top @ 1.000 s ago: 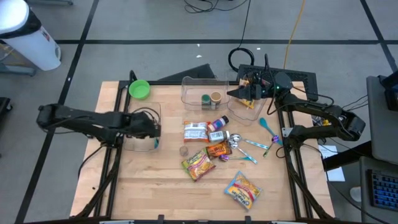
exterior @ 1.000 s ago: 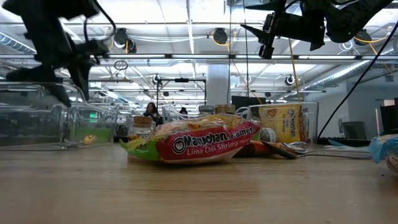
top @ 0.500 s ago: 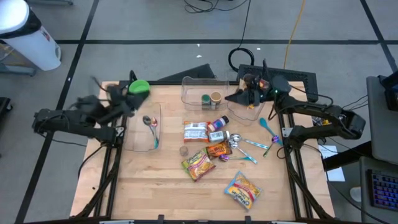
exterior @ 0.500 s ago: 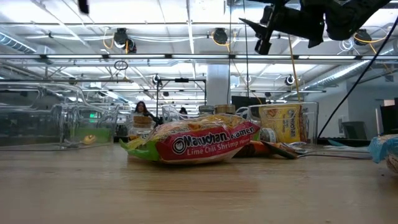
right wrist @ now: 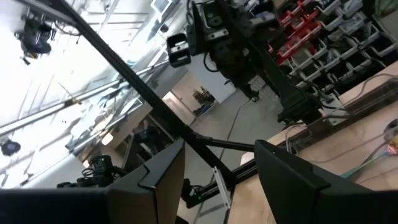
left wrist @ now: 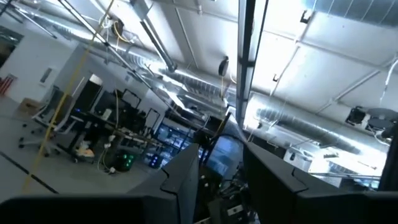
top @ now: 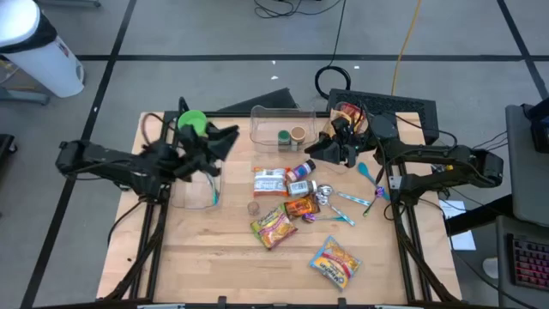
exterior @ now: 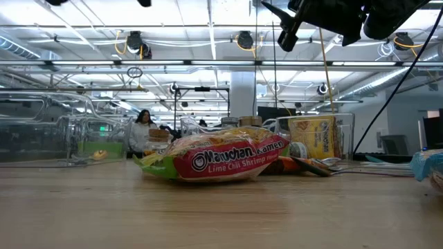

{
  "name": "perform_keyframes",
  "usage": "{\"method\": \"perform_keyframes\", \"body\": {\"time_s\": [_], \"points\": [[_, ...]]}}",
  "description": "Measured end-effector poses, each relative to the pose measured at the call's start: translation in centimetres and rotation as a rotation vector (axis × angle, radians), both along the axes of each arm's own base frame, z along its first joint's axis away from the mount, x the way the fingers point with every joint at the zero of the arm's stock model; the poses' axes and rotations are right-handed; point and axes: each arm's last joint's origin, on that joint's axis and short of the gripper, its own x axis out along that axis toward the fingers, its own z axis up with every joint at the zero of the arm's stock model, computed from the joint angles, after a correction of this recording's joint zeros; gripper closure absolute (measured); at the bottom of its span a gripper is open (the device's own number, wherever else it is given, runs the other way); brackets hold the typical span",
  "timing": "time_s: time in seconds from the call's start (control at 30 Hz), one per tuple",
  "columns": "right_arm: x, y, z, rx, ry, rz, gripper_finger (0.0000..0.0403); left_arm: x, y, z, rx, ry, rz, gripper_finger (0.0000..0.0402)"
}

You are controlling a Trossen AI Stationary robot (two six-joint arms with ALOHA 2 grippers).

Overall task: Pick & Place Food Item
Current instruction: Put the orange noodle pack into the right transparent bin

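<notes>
Two ramen packets lie flat on the table, one [top: 273, 227] near the middle, also in the low view [exterior: 221, 158], and one [top: 334, 262] nearer the front. My left gripper [top: 230, 139] is open and empty, raised high over the far end of a clear bin [top: 196, 180]; its wrist view [left wrist: 221, 155] shows the ceiling and the room beyond. My right gripper [top: 316, 150] is open and empty, high above the table beside another clear bin [top: 343, 153]; it shows at the top of the low view [exterior: 277, 24].
A third clear bin [top: 281, 127] at the far middle holds two small jars. A bottle [top: 300, 172], a box [top: 269, 181], a snack pack [top: 302, 207] and spoons [top: 330, 197] lie mid-table. A green bowl [top: 192, 122] stands far left. A yellow packet [exterior: 311, 138] stands in the right bin.
My left gripper has risen out of the left bin, swung up and gone toward the table's far and right edges, tipping upward. My right gripper has moved a little toward the table's left and near edges.
</notes>
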Motion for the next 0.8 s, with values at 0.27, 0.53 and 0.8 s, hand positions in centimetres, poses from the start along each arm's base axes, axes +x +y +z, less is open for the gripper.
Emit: {"method": "perform_keyframes", "body": {"time_s": [0.27, 0.53, 0.8], "points": [[0.5, 0.6, 0.1, -0.045, -0.040, -0.148, 0.0218, 2.8, 0.3, -2.1, -0.134, -0.048, -0.182, 0.0270], [1.3, 2.2, -0.1, -0.082, -0.055, -0.343, 0.0218, 3.6, -0.3, -2.8, 0.052, 0.256, -0.260, 0.0270], [1.5, 3.1, 0.1, -0.084, -0.079, -0.427, 0.0218, 3.1, -0.7, 0.1, 0.270, 0.912, -0.330, 0.0270]]}}
